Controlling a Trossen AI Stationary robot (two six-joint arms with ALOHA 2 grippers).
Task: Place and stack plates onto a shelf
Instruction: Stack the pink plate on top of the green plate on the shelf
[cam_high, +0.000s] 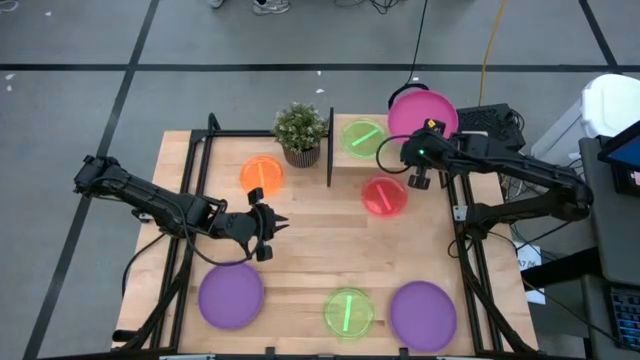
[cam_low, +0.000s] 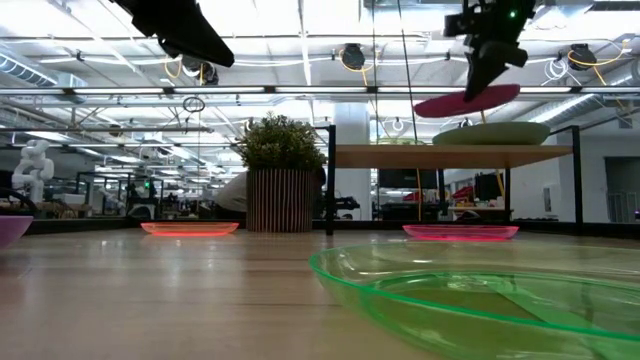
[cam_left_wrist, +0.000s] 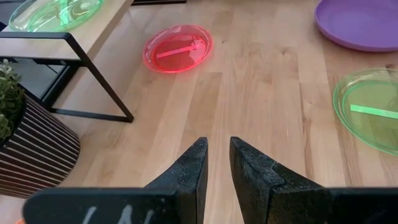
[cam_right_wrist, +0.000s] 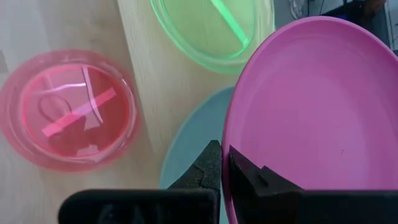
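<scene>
The left gripper (cam_left_wrist: 217, 163) hangs over the tabletop (cam_left_wrist: 261, 106), its jaws a little apart and empty. A red plate (cam_left_wrist: 178, 48) lies near the shelf (cam_left_wrist: 93, 37).

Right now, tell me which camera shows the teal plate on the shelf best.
The right wrist view: the round opaque teal plate shows partly on the shelf, under the magenta plate in the right pincer. The low view gives only its edge. The high and left wrist views do not show it.

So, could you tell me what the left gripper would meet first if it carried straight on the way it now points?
Probably bare tabletop. The left gripper, empty and slightly open, points at open wood, with the pink-red plate off to one side and a lime green plate to the other. Depth is unclear, so this is a guess.
</scene>
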